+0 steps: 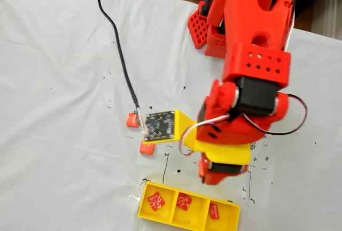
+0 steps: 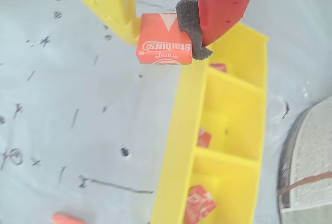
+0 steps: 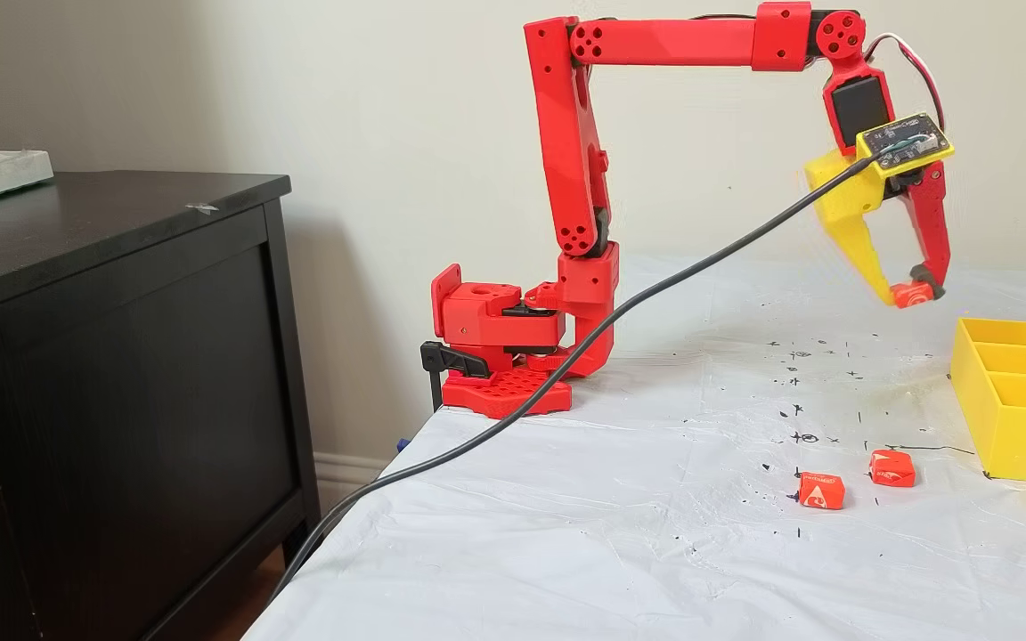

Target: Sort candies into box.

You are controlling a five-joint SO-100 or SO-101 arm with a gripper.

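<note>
- Far left in a fixed view, a dark wooden cabinet (image 3: 112, 356) stands beside the table (image 3: 566, 534), which is covered by a white sheet flecked with black pen marks.
- Next to the right, the red arm's base (image 3: 500, 356) is clamped at the table's back corner, and a black cable (image 3: 566, 365) runs from the table edge up to the circuit board on the wrist.
- Two orange-red candies lie loose on the sheet, near each other and short of the box: one (image 3: 821, 490) further left, the other (image 3: 891, 467) closer to the box.
- Above them the gripper (image 3: 909, 294) hangs in the air, its yellow and red jaws clamped on a third orange candy (image 2: 164, 41); the wrist view shows a foam pad on the red jaw pressed against the wrapper, printed "Starburst orange".
- In that wrist view the held candy sits over the sheet, just beside the box's long wall.
- At the right, the yellow box (image 3: 1016, 445) rests on the table; its three compartments each hold one deeper red candy (image 1: 156, 201), (image 1: 184, 201), (image 1: 214, 211).
</note>
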